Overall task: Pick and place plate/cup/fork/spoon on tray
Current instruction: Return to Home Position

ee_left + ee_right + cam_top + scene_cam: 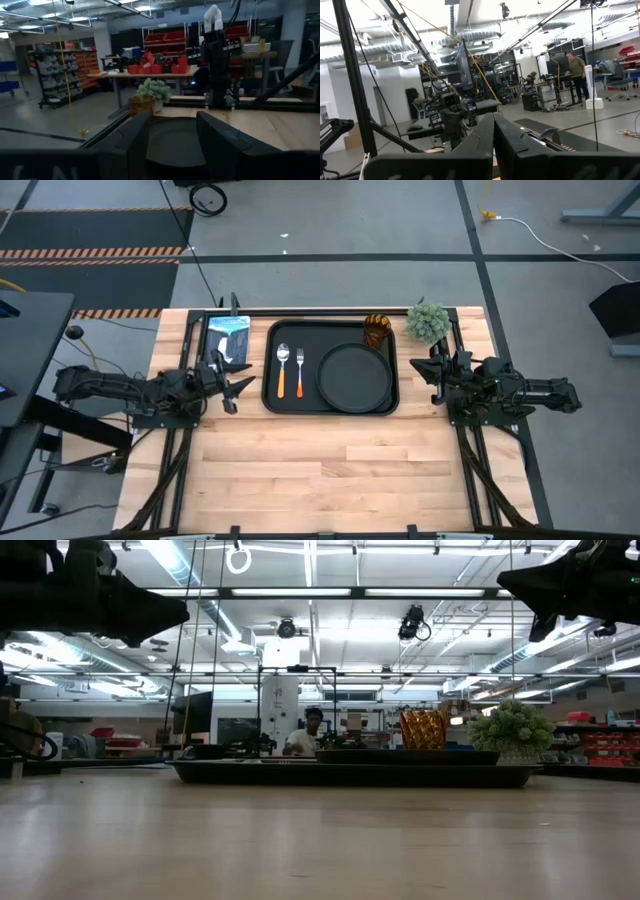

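The black rectangular tray [332, 366] lies at the table's far middle. On it rest the round black plate [354, 377], the amber cup [376, 331] upright at its far right corner, the spoon [282, 370] and the fork [300, 372] side by side at its left. The cup also shows in the low view [423, 729] and the left wrist view [141, 104]. My left gripper [236, 388] is open and empty, left of the tray. My right gripper [426, 370] is shut and empty, right of the tray, raised above the table.
A small green potted plant [428, 322] stands at the far right beside the tray. A blue-and-white packet [227, 336] lies at the far left. The near half of the wooden table [320, 470] is bare. People show in the room beyond [311, 730].
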{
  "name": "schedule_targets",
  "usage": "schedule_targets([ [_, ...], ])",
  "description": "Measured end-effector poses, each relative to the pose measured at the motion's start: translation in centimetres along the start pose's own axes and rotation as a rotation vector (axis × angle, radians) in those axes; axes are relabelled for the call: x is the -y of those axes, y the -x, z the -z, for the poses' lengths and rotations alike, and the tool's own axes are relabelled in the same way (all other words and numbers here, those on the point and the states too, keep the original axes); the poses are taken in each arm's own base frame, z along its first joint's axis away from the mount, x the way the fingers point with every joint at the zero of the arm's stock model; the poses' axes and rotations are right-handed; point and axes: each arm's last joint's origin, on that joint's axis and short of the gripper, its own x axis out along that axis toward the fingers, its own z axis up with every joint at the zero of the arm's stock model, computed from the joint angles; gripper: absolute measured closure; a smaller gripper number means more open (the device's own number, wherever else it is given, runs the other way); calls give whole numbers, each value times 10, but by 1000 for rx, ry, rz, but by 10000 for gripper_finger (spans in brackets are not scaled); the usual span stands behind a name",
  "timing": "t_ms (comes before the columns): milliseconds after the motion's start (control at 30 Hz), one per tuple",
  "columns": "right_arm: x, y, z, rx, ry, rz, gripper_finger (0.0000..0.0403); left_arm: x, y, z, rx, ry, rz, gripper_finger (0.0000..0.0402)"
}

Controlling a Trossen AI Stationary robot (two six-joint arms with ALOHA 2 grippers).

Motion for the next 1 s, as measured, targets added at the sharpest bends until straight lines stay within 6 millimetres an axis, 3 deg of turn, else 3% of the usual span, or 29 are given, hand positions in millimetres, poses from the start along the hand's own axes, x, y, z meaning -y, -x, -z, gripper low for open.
schedule_targets([
  [1000, 0, 0, 0, 0, -1, 0, 393, 0, 0, 0, -4, 20, 2, 230],
])
